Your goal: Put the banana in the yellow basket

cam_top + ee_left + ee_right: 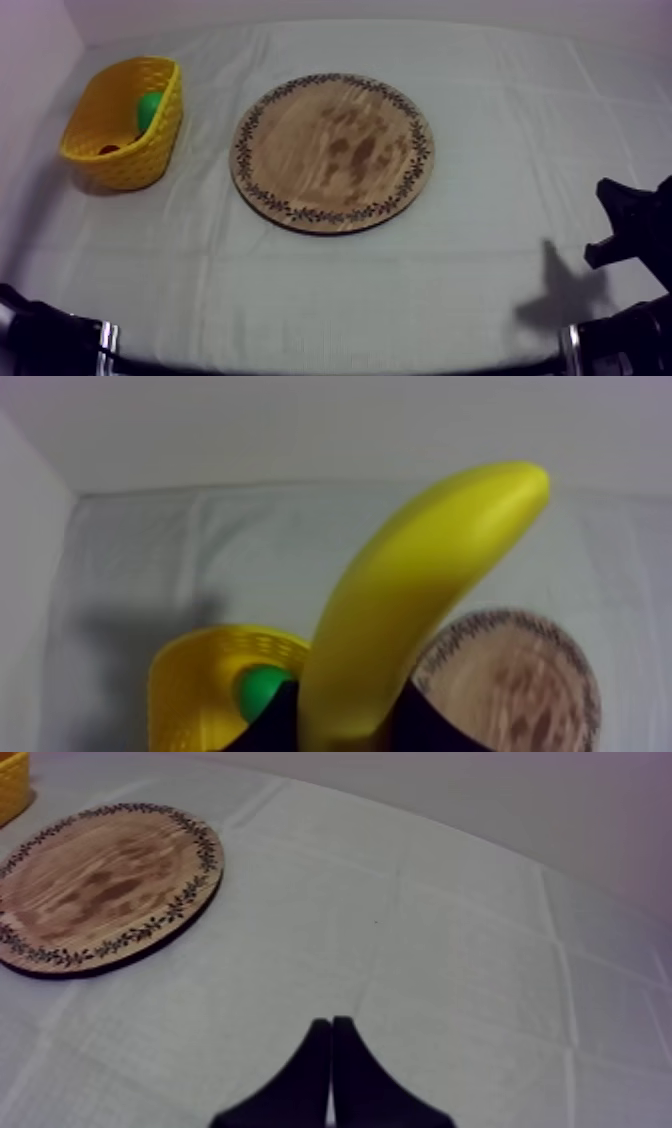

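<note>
- One banana (420, 606) is here, pinched at its lower end by the left gripper (345, 726). It is off the wooden board (333, 152), whose face lies bare.
- Its long axis runs up and out from the claw, and the curved tip leans toward the board's side.
- The yellow basket (120, 150) lies ahead of the left gripper, just beyond the banana's base and beside the board. I judge the coming move to be a carry forward over its rim, then a release.
- The left arm is the nearer one. The basket sits at the table's left side, well apart from the right gripper (331, 1027), whose fingers are pressed together on nothing.
- Count: one basket, one board, two grippers. Two fruits lie in the basket: a green fruit (150, 108), probably the pear, and a small red fruit (110, 149).
</note>
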You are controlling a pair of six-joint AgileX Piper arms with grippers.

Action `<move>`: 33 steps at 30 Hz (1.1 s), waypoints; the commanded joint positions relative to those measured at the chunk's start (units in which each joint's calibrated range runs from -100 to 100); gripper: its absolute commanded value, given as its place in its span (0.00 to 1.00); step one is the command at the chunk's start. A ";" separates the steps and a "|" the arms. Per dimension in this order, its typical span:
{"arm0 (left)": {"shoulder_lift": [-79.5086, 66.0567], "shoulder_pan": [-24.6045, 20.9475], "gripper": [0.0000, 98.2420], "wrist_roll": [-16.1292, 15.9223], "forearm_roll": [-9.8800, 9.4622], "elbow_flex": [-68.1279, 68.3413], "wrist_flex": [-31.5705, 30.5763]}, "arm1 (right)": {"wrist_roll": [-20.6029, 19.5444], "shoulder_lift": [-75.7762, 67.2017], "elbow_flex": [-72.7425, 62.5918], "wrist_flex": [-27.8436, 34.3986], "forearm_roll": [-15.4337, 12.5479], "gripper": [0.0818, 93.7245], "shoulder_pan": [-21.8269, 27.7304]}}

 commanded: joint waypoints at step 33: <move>8.86 -8.18 0.24 2.14 0.20 24.56 1.38 | -0.01 0.00 -0.03 -0.08 -0.02 0.00 0.00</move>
